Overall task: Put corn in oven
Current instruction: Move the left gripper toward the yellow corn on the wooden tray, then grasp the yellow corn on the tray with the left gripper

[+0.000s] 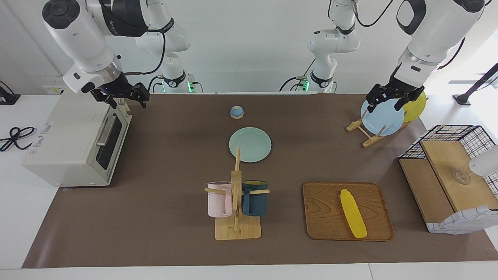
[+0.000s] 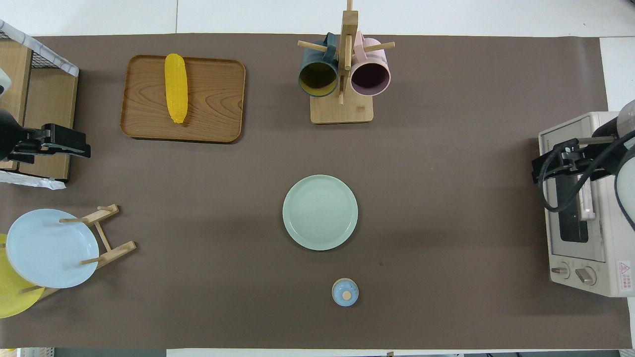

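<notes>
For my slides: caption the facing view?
Corn on tray, oven shut; right gripper above oven.

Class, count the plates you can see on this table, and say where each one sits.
3. A green plate lies flat mid-table. A blue plate and a yellow plate stand in the wooden rack at the left arm's end. None seems hidden.

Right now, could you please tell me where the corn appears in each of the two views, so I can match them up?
Facing view: the corn lies crosswise on the wooden tray, low in the picture, right of centre.
Overhead view: the corn lies on the same tray, high in the picture, left of centre.
Shared landmark: the mug rack stands beside the tray in both.
</notes>
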You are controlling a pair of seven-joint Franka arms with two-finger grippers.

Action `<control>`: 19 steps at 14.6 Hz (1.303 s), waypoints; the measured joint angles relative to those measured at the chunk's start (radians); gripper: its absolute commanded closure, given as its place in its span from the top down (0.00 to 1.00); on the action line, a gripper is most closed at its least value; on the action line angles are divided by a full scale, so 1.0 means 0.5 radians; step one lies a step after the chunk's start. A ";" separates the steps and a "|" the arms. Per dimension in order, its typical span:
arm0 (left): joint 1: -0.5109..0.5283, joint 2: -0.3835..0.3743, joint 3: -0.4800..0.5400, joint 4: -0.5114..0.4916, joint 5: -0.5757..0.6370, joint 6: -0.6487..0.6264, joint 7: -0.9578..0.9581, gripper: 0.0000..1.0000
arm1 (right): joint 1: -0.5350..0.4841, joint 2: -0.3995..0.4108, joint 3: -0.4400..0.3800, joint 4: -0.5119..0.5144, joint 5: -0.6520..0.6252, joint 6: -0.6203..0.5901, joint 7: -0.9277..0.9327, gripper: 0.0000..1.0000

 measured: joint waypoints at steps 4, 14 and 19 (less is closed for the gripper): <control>0.000 0.000 0.000 0.000 0.000 0.001 -0.001 1.00 | 0.000 0.000 0.000 0.000 0.000 0.000 0.000 1.00; 0.000 0.082 -0.001 -0.021 -0.060 0.266 -0.023 1.00 | -0.010 -0.009 -0.001 -0.004 0.000 -0.019 0.000 1.00; -0.066 0.577 -0.012 0.177 -0.130 0.434 -0.028 1.00 | -0.092 -0.011 -0.006 -0.012 0.000 -0.006 -0.048 0.00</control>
